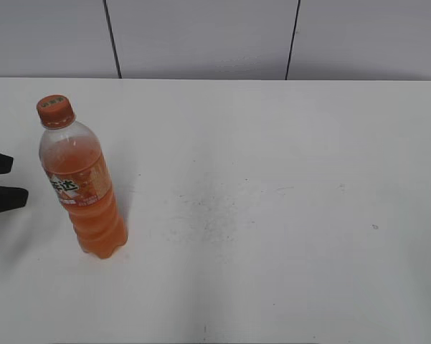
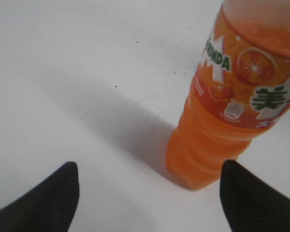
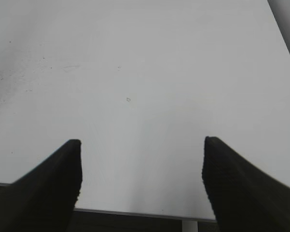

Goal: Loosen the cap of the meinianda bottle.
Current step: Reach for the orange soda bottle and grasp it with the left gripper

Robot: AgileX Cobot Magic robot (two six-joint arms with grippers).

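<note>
Exterior view showed the meinianda bottle standing upright on the white table, its cap seated on the neck. That cap was small, round and orange, with a dark mark on its top too small to read. Under it sat an orange neck ring, then a clear shoulder with a band of empty space above the orange liquid. An orange label with white characters outlined in green wrapped the middle of the bottle, and below the label the body was ribbed down to a lobed base. A faint patch of dark specks lay on the table to the right of the bottle.

Just to the left of the bottle, the left gripper reached in with its two dark fingers spread apart, holding nothing and not touching the bottle. From the left wrist view the bottle stood ahead of the left gripper, nearer its right fingertip; the label there showed green-edged lettering, an orange-slice picture and a small white panel, possibly a logo, though it was blurred.

The right wrist view showed the right gripper released as well, its fingers wide apart over bare table near the edge, well away from the bottle.
</note>
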